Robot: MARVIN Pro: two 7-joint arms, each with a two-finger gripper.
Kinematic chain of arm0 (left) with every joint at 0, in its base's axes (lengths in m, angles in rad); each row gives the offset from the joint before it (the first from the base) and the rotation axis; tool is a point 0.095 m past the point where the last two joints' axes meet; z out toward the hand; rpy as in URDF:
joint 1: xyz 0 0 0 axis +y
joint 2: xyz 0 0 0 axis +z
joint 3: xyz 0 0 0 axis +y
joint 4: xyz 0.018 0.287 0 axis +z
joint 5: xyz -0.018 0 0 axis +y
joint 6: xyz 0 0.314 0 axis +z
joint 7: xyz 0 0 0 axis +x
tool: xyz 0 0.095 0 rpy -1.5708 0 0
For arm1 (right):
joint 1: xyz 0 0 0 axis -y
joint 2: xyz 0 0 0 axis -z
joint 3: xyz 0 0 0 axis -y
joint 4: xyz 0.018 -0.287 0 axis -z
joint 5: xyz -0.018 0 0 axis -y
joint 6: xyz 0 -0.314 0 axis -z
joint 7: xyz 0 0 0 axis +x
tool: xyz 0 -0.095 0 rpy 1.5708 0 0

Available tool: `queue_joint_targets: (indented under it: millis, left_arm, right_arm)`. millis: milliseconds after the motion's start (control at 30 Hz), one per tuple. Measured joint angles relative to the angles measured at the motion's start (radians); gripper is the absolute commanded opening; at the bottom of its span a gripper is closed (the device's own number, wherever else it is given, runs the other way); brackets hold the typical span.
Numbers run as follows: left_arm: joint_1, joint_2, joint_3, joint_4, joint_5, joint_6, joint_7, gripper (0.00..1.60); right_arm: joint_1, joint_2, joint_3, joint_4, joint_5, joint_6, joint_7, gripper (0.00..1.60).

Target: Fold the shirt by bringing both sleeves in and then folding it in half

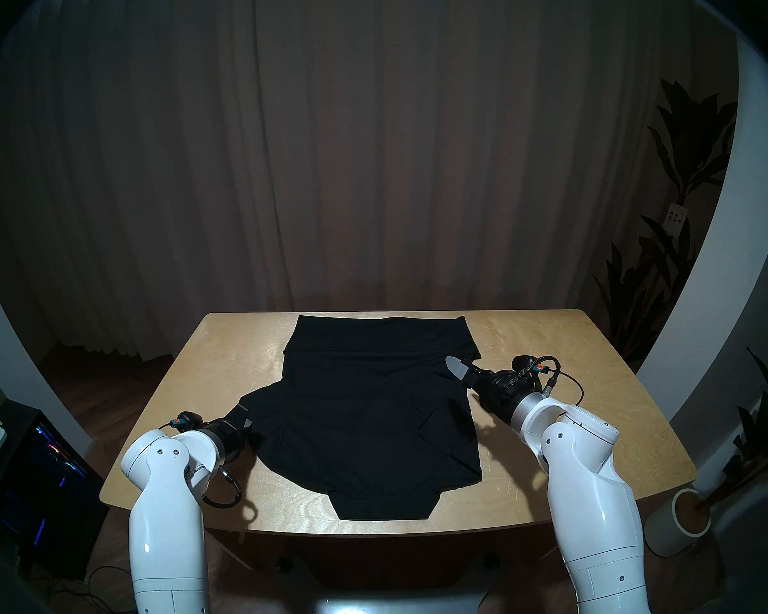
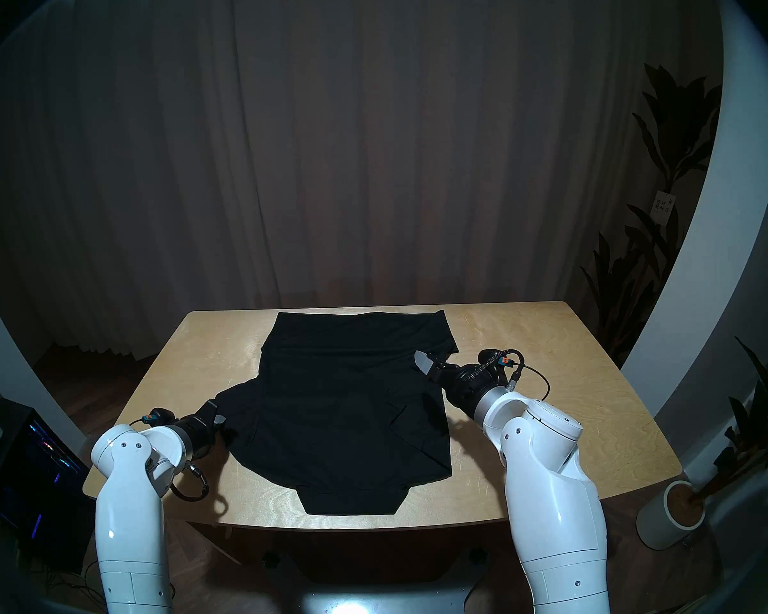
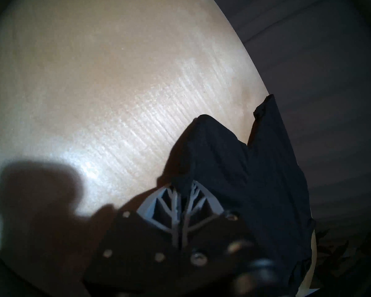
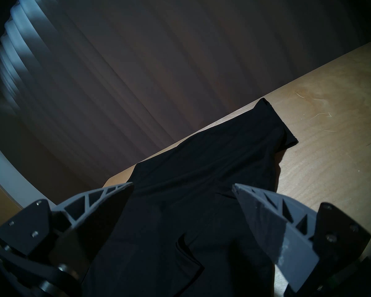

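Two arms reach in from the near side of the table (image 1: 550, 334), where the shirt (image 1: 364, 400) lies spread with its collar at the near edge and its hem at the far edge, long axis running near to far.

On the near left, the left gripper (image 3: 181, 195) has its fingers pinched together on the left sleeve (image 1: 258, 400), which pokes out to the left of the body, slightly lifted. The cloth lies to the right of this gripper, so by my reading the next move is to carry the sleeve rightward over the body; the left arm is plainly the nearer one for it.

Farther back on the right, the right gripper (image 4: 183, 188) hangs over the shirt's right edge, fingers spread wide and holding nothing. The right sleeve (image 1: 435, 422) looks already folded inward.
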Motion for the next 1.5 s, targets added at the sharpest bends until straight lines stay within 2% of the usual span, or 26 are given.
queue_joint_targets:
  millis: [233,500,700,933,967,1000,1033,1100,1133,1167,1200,1233,1267,1300,1500]
  left_arm:
    - [0.003,0.004,0.02,-0.011,0.017,-0.006,-0.005,0.0]
    - [0.013,-0.013,0.053,-0.085,0.014,-0.012,-0.025,0.0]
    - [-0.006,-0.024,0.096,-0.118,-0.009,-0.018,-0.03,0.0]
    - [-0.022,-0.023,0.155,-0.114,-0.008,-0.001,-0.031,0.0]
    - [-0.023,-0.021,0.162,-0.113,-0.007,0.003,-0.033,0.04]
    - [-0.023,-0.017,0.174,-0.11,-0.005,0.013,-0.036,0.23]
    - [-0.024,-0.012,0.186,-0.108,-0.002,0.023,-0.039,0.56]
    - [-0.026,-0.004,0.207,-0.103,0.004,0.039,-0.044,0.72]
    - [-0.028,0.001,0.22,-0.1,0.007,0.05,-0.049,0.31]
    - [-0.029,0.005,0.229,-0.097,0.01,0.058,-0.052,0.06]
    - [-0.03,0.008,0.237,-0.094,0.012,0.064,-0.054,0.16]
    - [-0.033,0.015,0.25,-0.089,0.016,0.076,-0.058,0.78]
    - [-0.035,0.02,0.261,-0.083,0.019,0.085,-0.062,1.08]
    - [-0.038,0.026,0.273,-0.078,0.025,0.094,-0.066,1.6]
    - [-0.052,0.054,0.308,-0.052,0.042,0.124,-0.09,1.6]
  right_arm:
    - [0.0,-0.002,0.004,0.0,0.006,-0.001,-0.003,1.6]
    - [-0.001,-0.003,0.002,0.001,0.006,-0.019,0.005,1.6]
    - [0.001,-0.003,-0.003,0.012,0.006,-0.03,0.011,1.6]
    - [0.002,-0.004,-0.004,0.021,-0.002,-0.05,0.011,1.6]
    - [0.002,-0.004,-0.004,0.022,-0.003,-0.051,0.011,1.6]
    - [0.003,-0.004,-0.003,0.025,-0.005,-0.054,0.01,1.6]
    - [0.003,-0.004,-0.001,0.028,-0.007,-0.056,0.01,1.6]
    - [0.004,-0.004,0.002,0.032,-0.01,-0.059,0.01,1.6]
    - [0.005,-0.004,0.005,0.035,-0.011,-0.06,0.01,1.6]
    - [0.006,-0.004,0.008,0.037,-0.011,-0.06,0.01,1.6]
    - [0.006,-0.004,0.009,0.039,-0.011,-0.061,0.01,1.6]
    - [0.007,-0.004,0.013,0.042,-0.012,-0.061,0.011,1.6]
    - [0.007,-0.003,0.015,0.045,-0.012,-0.062,0.012,1.6]
    - [0.008,-0.003,0.018,0.048,-0.012,-0.063,0.013,1.6]
    - [0.01,-0.001,0.032,0.06,-0.011,-0.073,0.02,1.6]
